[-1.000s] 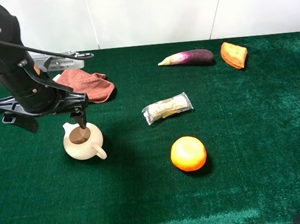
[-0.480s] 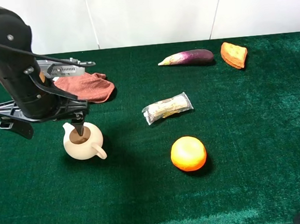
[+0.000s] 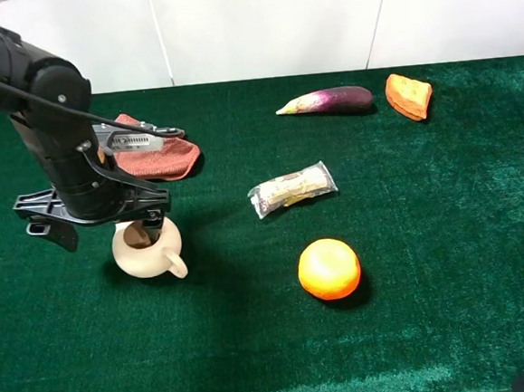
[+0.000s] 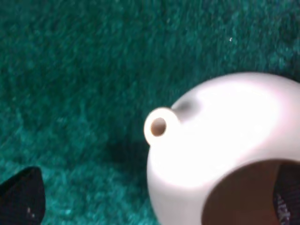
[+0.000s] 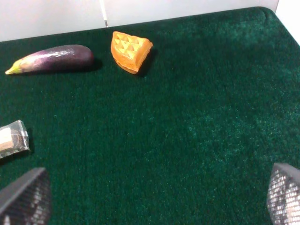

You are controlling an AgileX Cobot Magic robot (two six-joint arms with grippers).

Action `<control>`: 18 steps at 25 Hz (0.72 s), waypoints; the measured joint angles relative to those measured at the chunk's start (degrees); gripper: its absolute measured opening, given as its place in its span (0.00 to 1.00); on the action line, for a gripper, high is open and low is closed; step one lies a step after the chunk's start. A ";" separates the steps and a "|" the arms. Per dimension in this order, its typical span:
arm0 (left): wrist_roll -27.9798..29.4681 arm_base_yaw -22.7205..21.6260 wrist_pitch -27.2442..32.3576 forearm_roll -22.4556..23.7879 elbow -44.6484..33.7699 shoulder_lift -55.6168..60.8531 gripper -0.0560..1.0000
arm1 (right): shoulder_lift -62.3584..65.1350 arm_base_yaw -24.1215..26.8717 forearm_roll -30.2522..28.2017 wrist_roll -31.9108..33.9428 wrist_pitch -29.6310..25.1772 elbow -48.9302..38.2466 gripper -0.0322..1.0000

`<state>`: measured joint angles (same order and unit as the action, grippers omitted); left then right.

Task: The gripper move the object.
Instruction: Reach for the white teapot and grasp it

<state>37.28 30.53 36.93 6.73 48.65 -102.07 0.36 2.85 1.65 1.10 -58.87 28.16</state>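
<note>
The cream-white pitcher (image 3: 146,251) stands upright on the green cloth at the left, its loop handle toward the front right and its brown inside showing. My left gripper (image 3: 102,234) is right over it and open. One finger (image 3: 140,231) reaches down into the pitcher's mouth and the other hangs outside, on the spout side. In the left wrist view the pitcher (image 4: 225,140) fills the lower right with its short spout (image 4: 157,126) between the two fingertips of the gripper (image 4: 154,204). My right gripper (image 5: 154,201) is open and empty, low at the front right corner.
An orange fruit (image 3: 328,268) lies right of the pitcher and a wrapped packet (image 3: 291,188) lies behind it. A red cloth (image 3: 154,152) lies just behind my left arm. An eggplant (image 3: 327,101) and an orange waffle wedge (image 3: 408,95) lie at the far right.
My left arm has shifted down over the pitcher, with one finger staying inside its mouth. The pitcher has barely moved.
</note>
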 joint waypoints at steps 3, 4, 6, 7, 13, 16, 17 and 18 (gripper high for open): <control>0.04 0.00 -2.07 0.00 0.00 -1.56 0.99 | 0.00 0.00 0.00 0.00 0.00 0.00 0.70; 0.04 0.00 -2.79 0.00 0.00 -2.04 0.99 | 0.00 0.00 -0.02 0.00 0.00 0.00 0.70; 0.16 0.00 -3.94 0.00 -0.07 -2.79 0.99 | 0.00 0.00 -0.02 0.00 0.00 0.00 0.70; 0.21 0.00 -4.43 0.00 -0.07 -3.10 0.99 | 0.00 0.00 -0.02 0.00 0.00 0.00 0.70; 0.23 0.00 -6.12 -0.18 -0.07 -4.44 0.95 | 0.00 0.00 -0.02 0.00 0.00 0.00 0.70; 0.23 0.00 -6.33 -0.19 -0.07 -4.51 0.90 | 0.00 0.00 -0.02 0.00 0.00 0.00 0.70; 0.23 0.00 -6.39 -0.19 -0.07 -4.55 0.88 | 0.00 0.00 -0.02 0.00 0.00 0.00 0.70; 0.23 0.00 -6.39 -0.19 -0.07 -4.61 0.86 | 0.00 0.00 -0.02 0.00 0.00 0.00 0.70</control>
<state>37.51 30.53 30.54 6.54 48.58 -106.69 0.36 2.85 1.63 1.10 -58.87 28.16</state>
